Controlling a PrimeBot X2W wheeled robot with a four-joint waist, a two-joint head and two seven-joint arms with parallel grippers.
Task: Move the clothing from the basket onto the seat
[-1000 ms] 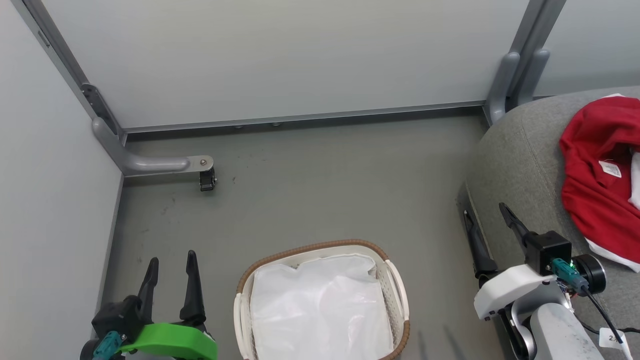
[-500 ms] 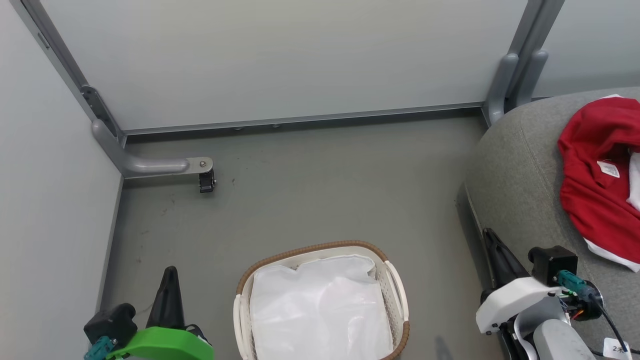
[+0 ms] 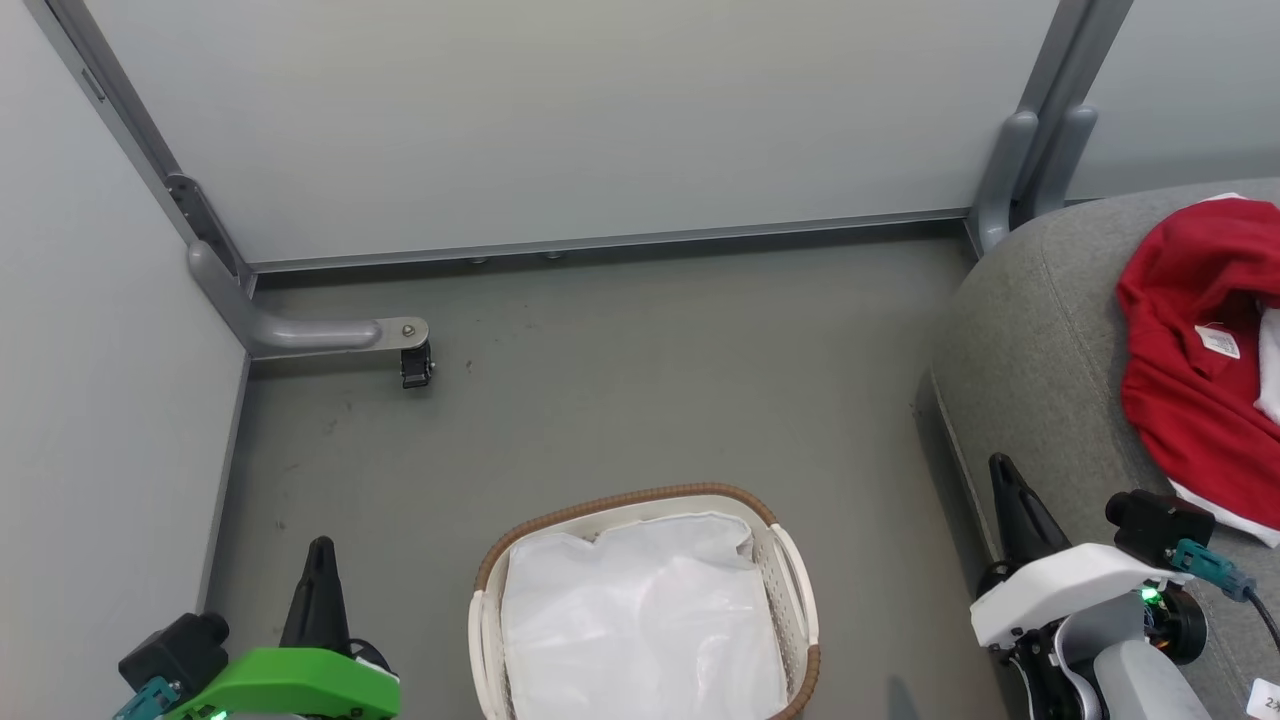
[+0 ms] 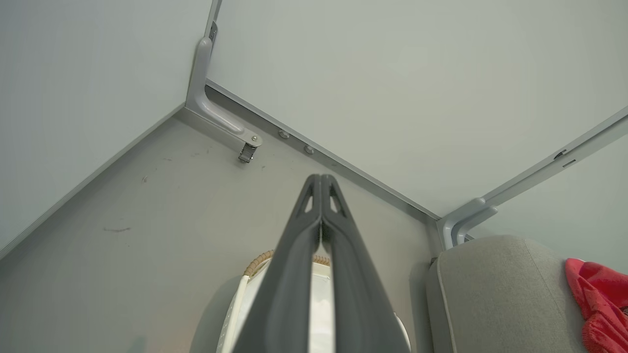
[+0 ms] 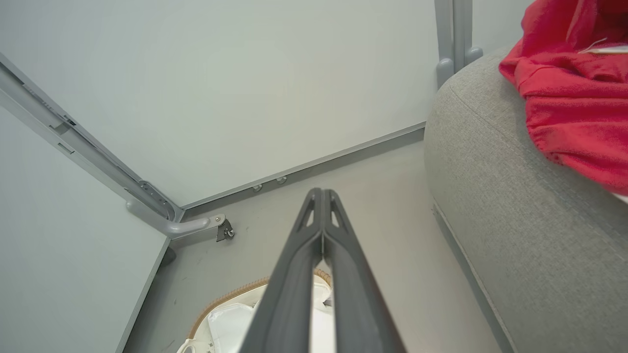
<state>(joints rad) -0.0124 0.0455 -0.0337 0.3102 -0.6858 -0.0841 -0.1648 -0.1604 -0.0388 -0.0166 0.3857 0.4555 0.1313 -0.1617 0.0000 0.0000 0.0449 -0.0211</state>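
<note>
The red clothing (image 3: 1190, 370) lies heaped on the grey seat (image 3: 1040, 340) at the right, also seen as red clothing (image 5: 574, 93) on the seat (image 5: 515, 211) and clothing (image 4: 598, 304) at the seat's (image 4: 495, 299) far edge. The basket (image 3: 790, 590) stands on the floor at bottom centre, showing just its white lining. My left gripper (image 3: 320, 548) is shut and empty, left of the basket. My right gripper (image 3: 1000, 465) is shut and empty beside the seat's front corner. Each wrist view shows the fingers pressed together: left gripper (image 4: 320, 177), right gripper (image 5: 322, 191).
Pale partition walls close the floor at left and back. A grey bracket with a small caster (image 3: 415, 362) juts from the left corner, and a grey post (image 3: 1010, 170) stands behind the seat. Bare grey floor (image 3: 650, 380) lies beyond the basket.
Both grippers have gone from open to shut and have drawn back toward the bottom of the head view. The clothing and basket stay put.
</note>
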